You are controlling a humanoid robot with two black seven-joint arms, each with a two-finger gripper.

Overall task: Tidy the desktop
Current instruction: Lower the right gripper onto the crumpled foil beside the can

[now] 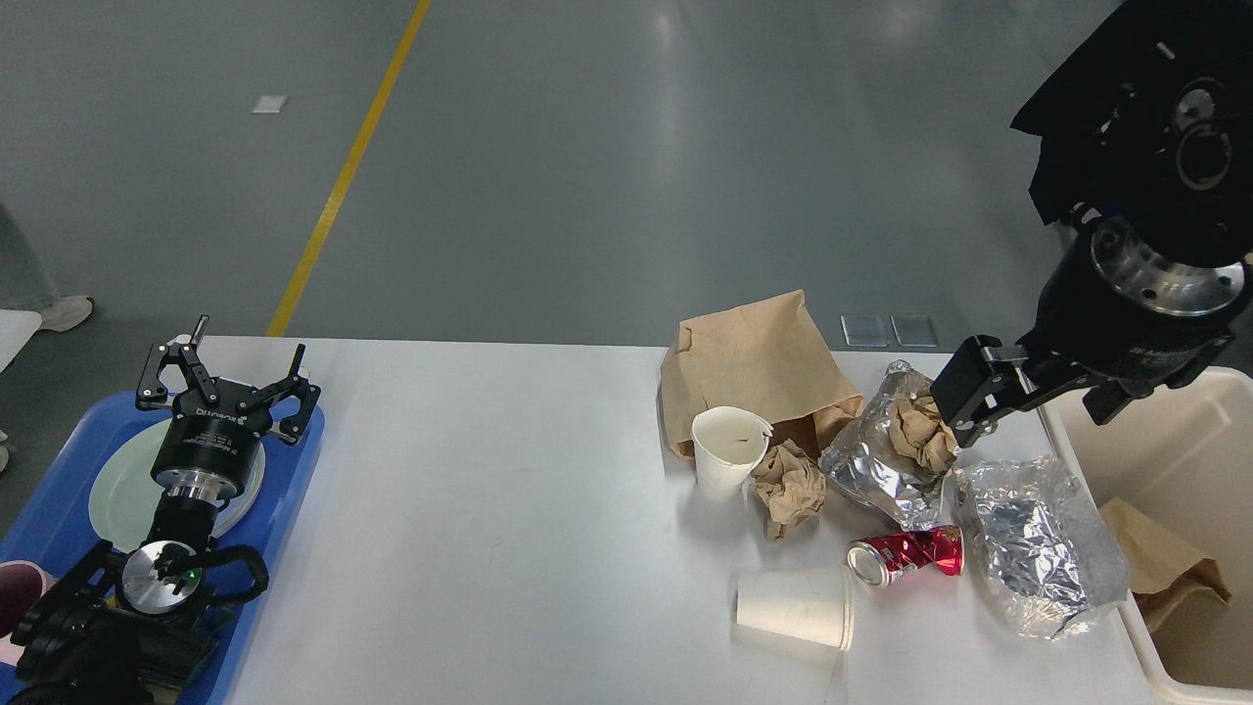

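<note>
The white desktop (489, 509) carries litter at its right end: a brown paper bag (759, 362), an upright paper cup (726, 450), a crumpled brown paper ball (788, 485), a foil bag holding crumpled paper (896, 455), a second foil bag (1038, 548), a crushed red can (905, 553) and a paper cup on its side (793, 607). My left gripper (230, 377) is open and empty above the blue tray. My right gripper (1038, 401) is open and empty, hanging over the table's right end, one finger (964, 392) high above the foil bag with paper.
A blue tray (294, 470) at the left holds a pale plate (117, 490) and a pink cup (15, 587). A cream bin (1184, 460) stands off the right edge with brown paper (1165, 568) inside. A black garment on a chair is at the far right.
</note>
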